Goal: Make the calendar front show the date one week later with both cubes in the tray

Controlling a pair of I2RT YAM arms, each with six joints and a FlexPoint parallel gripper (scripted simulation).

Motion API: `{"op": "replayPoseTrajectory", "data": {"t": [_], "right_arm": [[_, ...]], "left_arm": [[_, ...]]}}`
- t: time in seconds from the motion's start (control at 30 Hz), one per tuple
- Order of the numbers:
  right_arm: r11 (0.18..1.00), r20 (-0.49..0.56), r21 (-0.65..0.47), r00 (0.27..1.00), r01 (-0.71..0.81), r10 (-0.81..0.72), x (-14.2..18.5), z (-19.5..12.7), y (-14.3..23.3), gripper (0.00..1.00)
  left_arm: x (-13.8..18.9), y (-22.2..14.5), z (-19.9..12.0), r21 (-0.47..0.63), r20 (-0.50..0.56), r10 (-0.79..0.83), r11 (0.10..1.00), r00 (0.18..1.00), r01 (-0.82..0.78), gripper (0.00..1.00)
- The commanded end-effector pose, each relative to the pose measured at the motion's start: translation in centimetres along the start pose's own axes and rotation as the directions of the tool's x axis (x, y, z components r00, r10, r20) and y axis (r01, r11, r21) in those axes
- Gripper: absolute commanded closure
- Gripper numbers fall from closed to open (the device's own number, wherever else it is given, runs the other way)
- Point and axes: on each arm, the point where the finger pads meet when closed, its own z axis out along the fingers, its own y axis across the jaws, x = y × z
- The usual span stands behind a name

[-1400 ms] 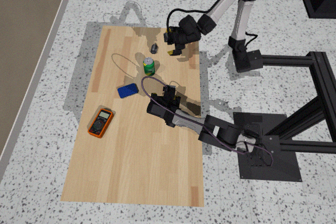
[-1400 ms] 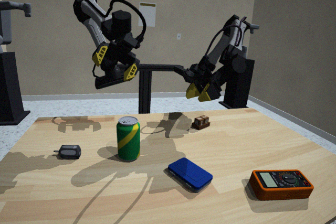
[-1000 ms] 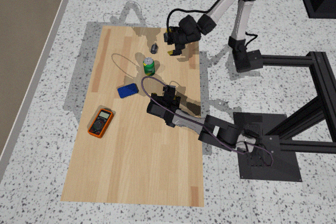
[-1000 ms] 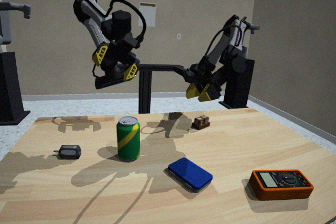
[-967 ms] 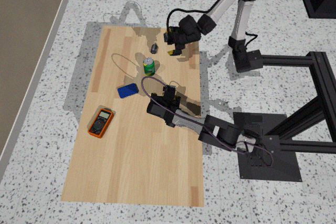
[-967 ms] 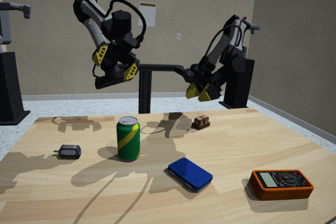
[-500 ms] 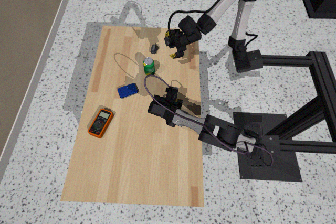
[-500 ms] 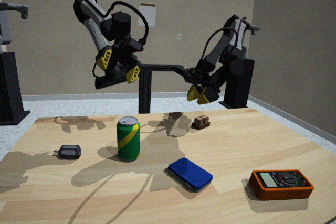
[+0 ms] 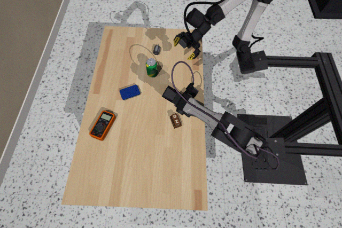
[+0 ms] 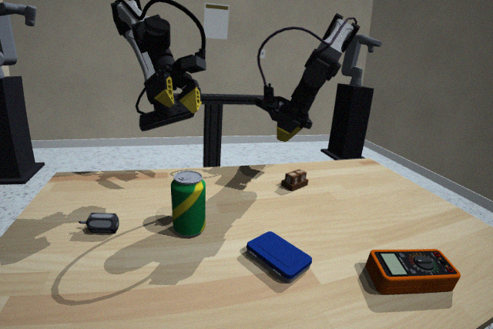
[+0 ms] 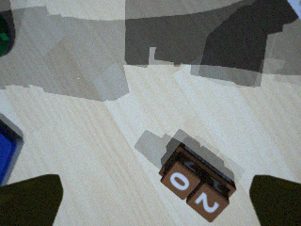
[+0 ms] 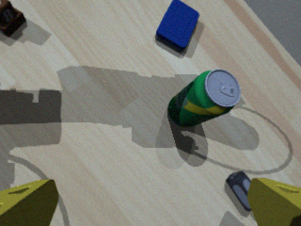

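Note:
The calendar's brown tray [image 10: 294, 186] [image 11: 208, 164] holds two brown cubes side by side. The cube with 0 on top [image 9: 174, 116] [image 11: 178, 181] sits beside the cube with 2 on top [image 9: 177, 121] [image 11: 207, 205]. The side toward the robot shows dark, foreshortened digits in the left wrist view; I cannot read them surely. My left gripper [image 10: 288, 134] [image 11: 155, 183] is open and empty above the calendar, which appears between its fingers toward the right one; its fingers are hidden in the top view. My right gripper [image 9: 183, 48] [image 10: 181, 99] [image 12: 152, 186] is open and empty, high over the table's robot-side edge.
A green can [image 9: 152, 68] [image 10: 189, 206] [image 12: 199, 101] stands mid-table, with a small dark mouse-like object [image 9: 156, 49] [image 10: 102, 223] nearby. A blue box [image 9: 130, 92] [image 10: 278, 255] and an orange multimeter [image 9: 102, 125] [image 10: 412, 271] lie on the side away from the robot.

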Motion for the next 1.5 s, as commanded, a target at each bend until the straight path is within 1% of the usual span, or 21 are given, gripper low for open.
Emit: {"op": "replayPoseTrajectory", "data": {"t": [0.0,0.2,0.27,0.33,0.4,0.53,0.6,0.67,0.77,0.83,0.87,0.97,1.03,1.1,1.23,1.33,1.4,1.47], "right_arm": [[0.966,0.168,-0.24,0.984,0.097,-0.057,-1.3,-2.7,3.1,0.0],[0.907,0.325,-0.395,0.945,0.148,-0.013,-2.1,-6.5,6.0,0.0],[0.907,0.325,-0.395,0.945,0.148,-0.013,-2.1,-6.5,6.0,0.0],[0.877,0.381,-0.451,0.924,0.163,0.024,-2.4,-8.0,7.1,0.0],[0.867,0.433,-0.465,0.9,0.178,0.048,-2.9,-9.6,7.5,0.0],[0.852,0.498,-0.488,0.862,0.189,0.093,-3.5,-11.8,8.0,0.0],[0.851,0.516,-0.489,0.85,0.191,0.106,-3.7,-12.5,8.1,0.0],[0.85,0.523,-0.491,0.845,0.189,0.114,-3.7,-12.8,8.1,0.0],[0.86,0.517,-0.475,0.85,0.185,0.103,-3.6,-12.5,7.7,0.0],[0.86,0.517,-0.475,0.85,0.185,0.103,-3.6,-12.5,7.7,0.0],[0.859,0.514,-0.478,0.851,0.181,0.106,-3.6,-12.5,7.7,0.0],[0.86,0.513,-0.478,0.852,0.181,0.106,-3.6,-12.5,7.7,0.0],[0.86,0.513,-0.478,0.852,0.181,0.106,-3.6,-12.5,7.7,0.0],[0.86,0.513,-0.478,0.852,0.181,0.106,-3.6,-12.5,7.7,0.0],[0.86,0.513,-0.478,0.852,0.181,0.106,-3.6,-12.5,7.7,0.0],[0.86,0.513,-0.478,0.852,0.181,0.106,-3.6,-12.5,7.7,0.0],[0.86,0.513,-0.478,0.852,0.181,0.106,-3.6,-12.5,7.7,0.0],[0.86,0.513,-0.478,0.852,0.181,0.106,-3.6,-12.5,7.7,0.0]], "left_arm": [[0.4,-0.4,-2.6,0.096,-0.212,0.192,0.98,0.958,-0.175,0.0],[-0.7,-2.6,-2.5,0.272,-0.34,0.409,0.905,0.847,-0.327,0.0],[-0.7,-2.6,-2.5,0.272,-0.34,0.409,0.905,0.847,-0.327,0.0],[-1.1,-3.3,-2.9,0.329,-0.379,0.48,0.869,0.791,-0.369,0.0],[-1.6,-3.8,-3.1,0.37,-0.402,0.53,0.84,0.746,-0.398,0.0],[-2.7,-5.1,-3.0,0.434,-0.413,0.608,0.786,0.678,-0.441,0.0],[-3.1,-5.3,-2.9,0.446,-0.411,0.627,0.771,0.662,-0.454,0.0],[-3.6,-5.1,-2.9,0.429,-0.404,0.623,0.776,0.67,-0.462,0.0],[-3.6,-4.5,-3.0,0.385,-0.425,0.566,0.819,0.707,-0.425,0.33],[-3.6,-4.5,-3.0,0.385,-0.425,0.566,0.819,0.707,-0.425,0.33],[-3.4,-4.3,-2.9,0.366,-0.433,0.53,0.843,0.729,-0.395,0.44],[-3.0,-4.1,-2.1,0.313,-0.446,0.414,0.903,0.794,-0.295,0.45],[-2.5,-4.0,-1.3,0.257,-0.458,0.277,0.951,0.845,-0.173,0.45],[-1.7,-3.8,-0.6,0.21,-0.466,0.145,0.976,0.873,-0.05,0.45],[-0.1,-3.7,0.4,0.141,-0.472,-0.067,0.979,0.879,0.15,0.45],[1.1,-3.6,1.2,0.09,-0.47,-0.225,0.95,0.853,0.3,0.45],[1.1,-3.6,1.2,0.09,-0.47,-0.225,0.95,0.853,0.3,0.45],[1.7,-3.7,1.7,0.056,-0.463,-0.334,0.913,0.821,0.403,0.45]]}}
